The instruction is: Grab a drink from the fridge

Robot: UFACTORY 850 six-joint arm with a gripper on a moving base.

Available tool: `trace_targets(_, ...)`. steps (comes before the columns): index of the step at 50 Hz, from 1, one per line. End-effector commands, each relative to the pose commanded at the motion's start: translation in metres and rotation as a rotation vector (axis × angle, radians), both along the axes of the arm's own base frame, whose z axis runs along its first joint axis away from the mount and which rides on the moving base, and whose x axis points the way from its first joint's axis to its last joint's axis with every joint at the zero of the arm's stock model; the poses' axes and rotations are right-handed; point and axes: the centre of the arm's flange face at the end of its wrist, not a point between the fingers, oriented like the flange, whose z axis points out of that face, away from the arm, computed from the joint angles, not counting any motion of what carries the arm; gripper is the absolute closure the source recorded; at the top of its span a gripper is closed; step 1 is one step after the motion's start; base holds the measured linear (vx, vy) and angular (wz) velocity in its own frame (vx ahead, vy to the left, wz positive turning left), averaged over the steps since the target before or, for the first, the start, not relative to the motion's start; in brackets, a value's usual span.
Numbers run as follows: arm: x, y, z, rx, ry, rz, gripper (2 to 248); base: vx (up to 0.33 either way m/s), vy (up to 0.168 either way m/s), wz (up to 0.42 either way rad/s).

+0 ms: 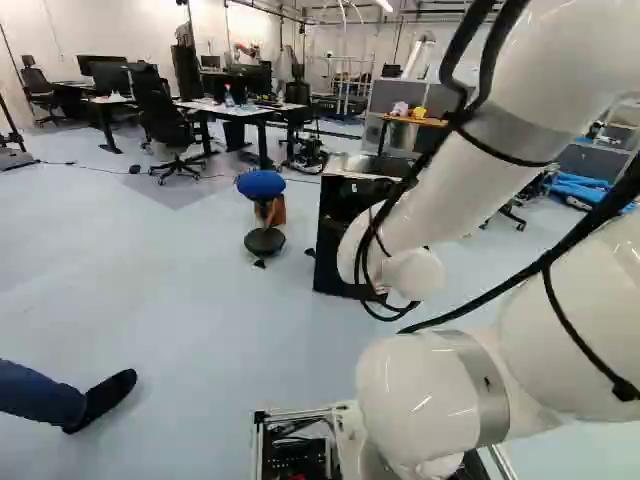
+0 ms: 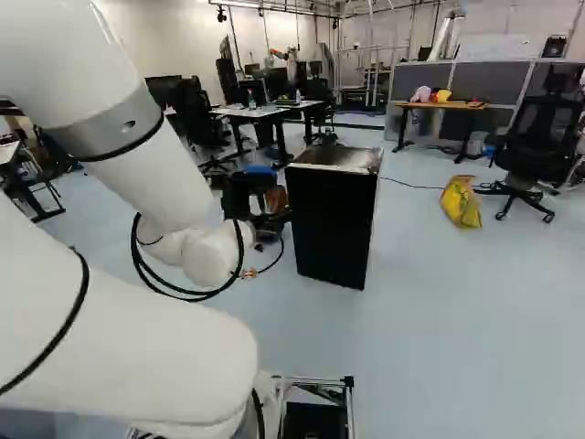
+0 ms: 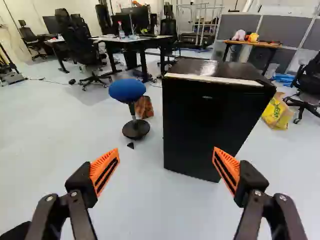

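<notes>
Gripper (image 3: 166,149) is hanging empty, fingers spreading wide, orange pads (image 3: 104,171) touching nothing. Mini fridge (image 3: 210,125) is standing ahead, well apart, door looking shut. Drink is not showing anywhere; presumably it is sitting inside.

Risks: door is showing no clear handle, so fingertips could be sliding off the flat black front rather than hooking an edge. Hinge side is not readable; pulling at the wrong edge would be dragging or tipping the fridge instead of opening it. Wide fingers could be bumping the front if the approach is running straight in. Base parking too close could be blocking the door swing. Blue-topped stool (image 3: 127,91) is standing beside the fridge, so a sideways arm sweep could be knocking it. A person's foot (image 1: 105,400) is resting near the base at the left of the left base view; turning that way could be hitting it. Bottle (image 3: 121,32) on the far desk (image 3: 135,41) could be confusing target choice.

Surface: fridge is standing directly on a smooth pale floor (image 3: 65,130), top reflecting light, possibly confusing depth.

Room: open office or lab; office chair (image 3: 77,45) is standing by the desk, grey partitions (image 3: 284,32) are lining the back, yellow bag (image 3: 277,112) is slumping on the floor beyond the fridge.
</notes>
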Motion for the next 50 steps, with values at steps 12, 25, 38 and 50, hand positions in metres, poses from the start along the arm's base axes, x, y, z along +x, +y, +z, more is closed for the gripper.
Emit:
trace_targets(12,0.0000,0.0000,0.0000,0.000,0.000,0.000,3,0.000,0.000,0.000)
trace_targets(25,0.0000,0.0000,0.0000,0.000,0.000,0.000,3,0.000,0.000,0.000)
trace_targets(38,0.0000,0.0000,0.0000,0.000,0.000,0.000,3,-0.001,0.001,-0.002)
trace_targets(50,0.0000,0.0000,0.0000,0.000,0.000,0.000,3,0.005,0.002,-0.014)
